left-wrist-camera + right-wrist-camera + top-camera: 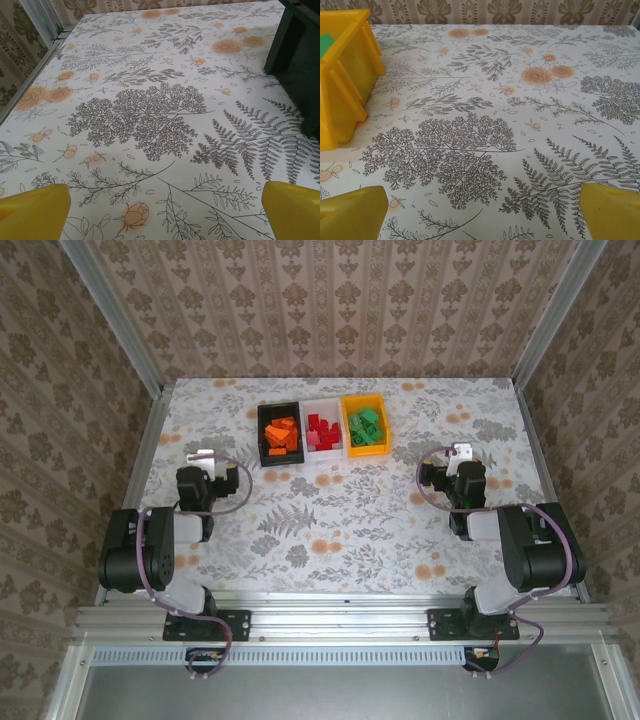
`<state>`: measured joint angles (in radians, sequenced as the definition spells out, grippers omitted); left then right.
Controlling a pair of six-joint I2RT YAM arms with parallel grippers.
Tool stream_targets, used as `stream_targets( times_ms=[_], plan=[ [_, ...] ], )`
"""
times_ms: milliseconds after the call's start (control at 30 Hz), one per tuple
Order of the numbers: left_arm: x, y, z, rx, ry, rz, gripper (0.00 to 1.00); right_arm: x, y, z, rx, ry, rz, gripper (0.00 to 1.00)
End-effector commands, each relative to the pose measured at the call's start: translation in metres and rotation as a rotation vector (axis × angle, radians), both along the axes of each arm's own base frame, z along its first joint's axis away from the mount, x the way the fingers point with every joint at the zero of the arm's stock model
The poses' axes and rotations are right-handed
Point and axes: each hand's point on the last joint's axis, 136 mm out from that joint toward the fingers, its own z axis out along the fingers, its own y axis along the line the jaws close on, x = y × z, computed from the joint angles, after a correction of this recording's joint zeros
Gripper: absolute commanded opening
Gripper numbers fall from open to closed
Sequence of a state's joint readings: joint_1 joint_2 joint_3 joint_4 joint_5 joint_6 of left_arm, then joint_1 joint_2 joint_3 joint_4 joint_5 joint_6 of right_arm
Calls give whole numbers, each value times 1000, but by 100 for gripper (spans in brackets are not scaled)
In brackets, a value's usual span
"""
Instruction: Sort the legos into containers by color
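Overhead view, upper centre of the frame: three small bins stand side by side, walls touching, on a flower-printed table (330,530). The black bin (260,435) holds the orange legos (281,434), the white bin (325,454) holds the red legos (322,430), and the yellow bin (362,398) holds the green legos (366,428). Every brick we can see lies in a bin.

The left gripper (203,456) sits at mid left and the right gripper (461,450) at mid right, both well apart from the bins. In each wrist view the yellow fingers (32,210) sit spread at the lower corners with nothing between them, so both grippers are released.

We judge the main risk to be a bump. The bins look light and they touch, so an arm swinging inward could shove the whole row or spill the heaped orange pile.

We cannot count the bricks or see under each heap, so a buried stray colour cannot be ruled out. The left wrist view cuts off the black bin at its right edge, inside unseen. The right wrist view cuts off the yellow bin at upper left, with a sliver of green inside.
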<state>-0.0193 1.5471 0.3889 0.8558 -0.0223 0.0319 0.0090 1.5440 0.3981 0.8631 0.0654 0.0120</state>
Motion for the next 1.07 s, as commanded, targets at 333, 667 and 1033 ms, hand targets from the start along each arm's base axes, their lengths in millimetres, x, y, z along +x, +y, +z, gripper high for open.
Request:
stream_targets(
  times_ms=[333,667,1033],
  plan=[
    [5,-3,10,21,-23,-20,100,3,5,7,28,-19,18,100],
    [5,-2,10,21,-24,-19,100,3,5,7,28,-19,18,100],
    [5,-1,9,6,-19,-26,100,3,5,7,27,-18,17,100]
  ],
)
